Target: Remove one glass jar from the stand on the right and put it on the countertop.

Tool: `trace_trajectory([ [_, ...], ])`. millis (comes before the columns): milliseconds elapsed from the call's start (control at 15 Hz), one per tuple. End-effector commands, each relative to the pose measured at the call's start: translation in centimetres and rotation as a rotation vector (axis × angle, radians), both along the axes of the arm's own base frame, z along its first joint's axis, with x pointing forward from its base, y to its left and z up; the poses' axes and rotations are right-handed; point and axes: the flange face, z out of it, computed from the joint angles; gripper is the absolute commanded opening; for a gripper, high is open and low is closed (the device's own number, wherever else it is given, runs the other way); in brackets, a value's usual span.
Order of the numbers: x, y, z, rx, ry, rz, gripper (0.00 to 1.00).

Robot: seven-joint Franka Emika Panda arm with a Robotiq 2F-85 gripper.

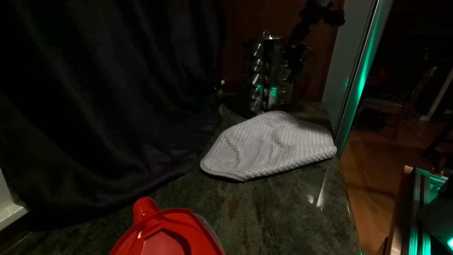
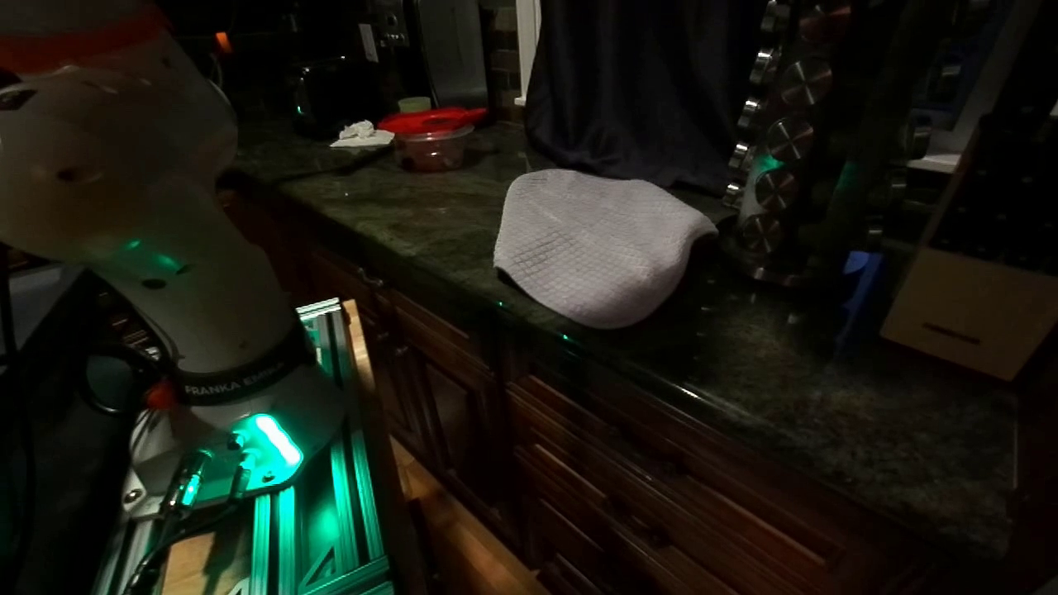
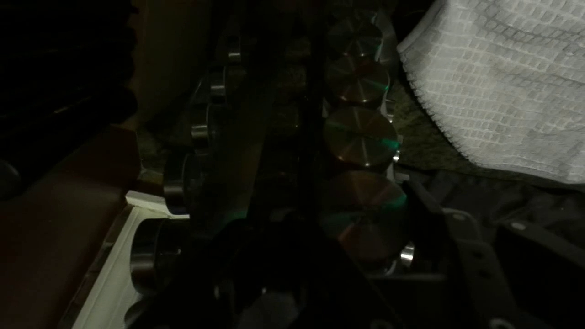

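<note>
In an exterior view, your gripper (image 1: 294,73) points down beside the tiered spice rack (image 1: 270,71). In the wrist view, one dark finger (image 3: 427,214) is just beside a metal-lidded glass jar (image 3: 365,214); shadow swallows the rest, so you cannot tell whether the jaws are clenched on it. That jar is in line with the other jars (image 3: 359,137) of its column. The rack stands on the dark stone countertop (image 2: 826,372), between a pale textured cloth (image 2: 595,240) and a knife block (image 2: 959,306).
</note>
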Motion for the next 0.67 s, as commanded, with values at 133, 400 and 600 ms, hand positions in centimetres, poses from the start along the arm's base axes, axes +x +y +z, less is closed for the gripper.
trace_trajectory([
  [133, -1.4, 0.1, 2.3, -0.019, -0.038, -0.037, 0.24],
  [400, -1.7, 0.3, 3.4, -0.041, -0.015, -0.037, 0.24],
  [600, -1.5, 0.9, 3.9, -0.083, -0.004, -0.044, 0.24],
])
